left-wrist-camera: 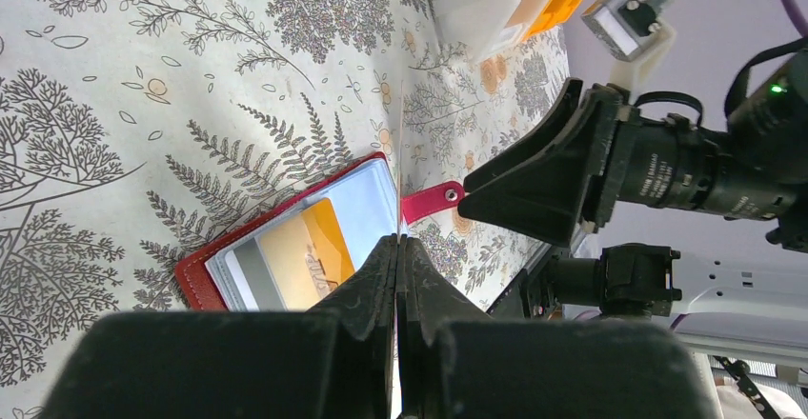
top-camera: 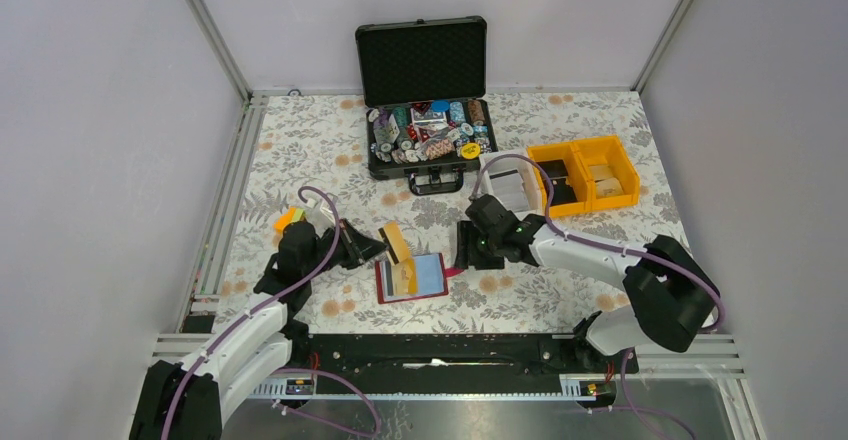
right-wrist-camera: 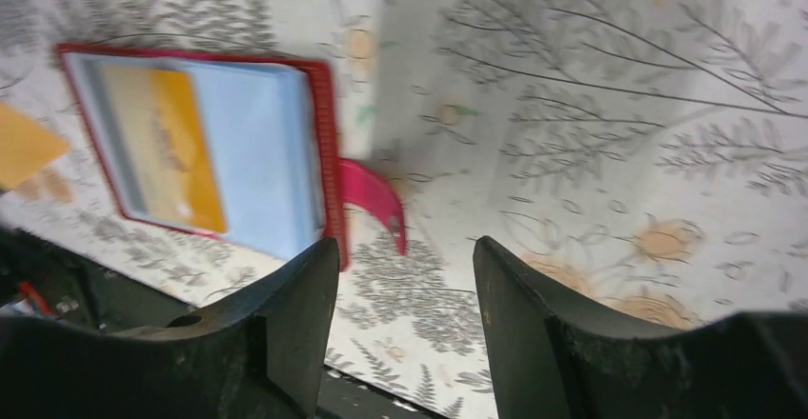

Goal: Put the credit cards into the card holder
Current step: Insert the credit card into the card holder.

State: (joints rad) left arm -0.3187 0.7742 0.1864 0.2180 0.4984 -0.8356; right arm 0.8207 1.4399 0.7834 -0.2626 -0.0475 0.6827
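So, starting at the left: the left end effector (top-camera: 372,250) is clamped tight on a tan-gold plastic card (top-camera: 398,243). It holds the card on edge, tilted, just above the left side of the open wallet. From the left wrist camera the card is only a thin line sticking out from between the closed fingers (left-wrist-camera: 376,276).

Right under it, flat on the floral-print worktop (top-camera: 300,140), is the dark red leather-look folding card holder (top-camera: 380,282). It's lying open, with a yellow-gold card (top-camera: 405,278) sitting inside, the holder's own pale blue sleeves on the right. There's a grey-white strip at the holder's left edge, could be another card, can't really tell. The pinkish-red snap tab (top-camera: 455,272) pokes out to the right.

Next over is the right end effector (top-camera: 463,255). Its jaws are spread fairly wide with nothing between them, and it sits low right beside that tab. Whether it touches the tab I can't say, the right wrist view is blurry.

Further back, roughly mid-worktop, there's a black hard case (top-camera: 425,60) with its lid up, full of mixed small colourful items. To the right of that sits a whitish box (top-camera: 512,188), then two yellow plastic bins (top-camera: 600,150) side by side.
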